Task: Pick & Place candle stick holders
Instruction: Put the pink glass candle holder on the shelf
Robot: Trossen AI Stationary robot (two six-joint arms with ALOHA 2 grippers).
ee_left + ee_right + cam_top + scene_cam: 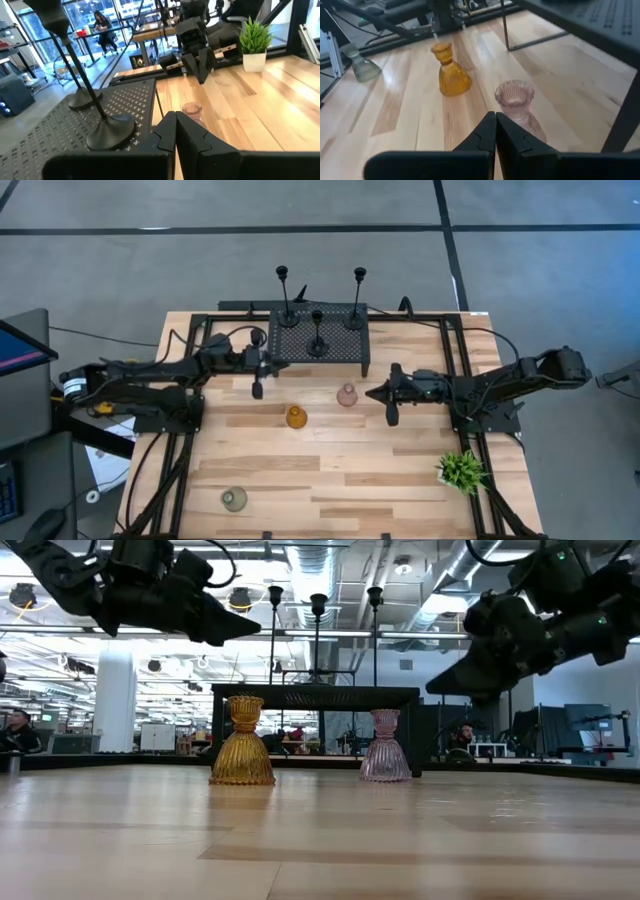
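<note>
Three slim black candle stick holders (317,330) stand by their round bases on the black perforated rack (318,340) at the table's far middle. A pink squat holder (347,395) and an amber one (295,417) stand on the wood in front of the rack; both also show in the right wrist view, pink (516,102) and amber (450,70). A grey-green one (234,499) stands near the front left. My left gripper (257,390) is shut and empty, left of the rack's front. My right gripper (391,418) is shut and empty, right of the pink holder.
A small green potted plant (460,470) stands at the table's right front. The rack stands on thin legs (505,30) above the wood. Black frame rails (455,370) run along the table's sides. People sit in the room behind (102,25).
</note>
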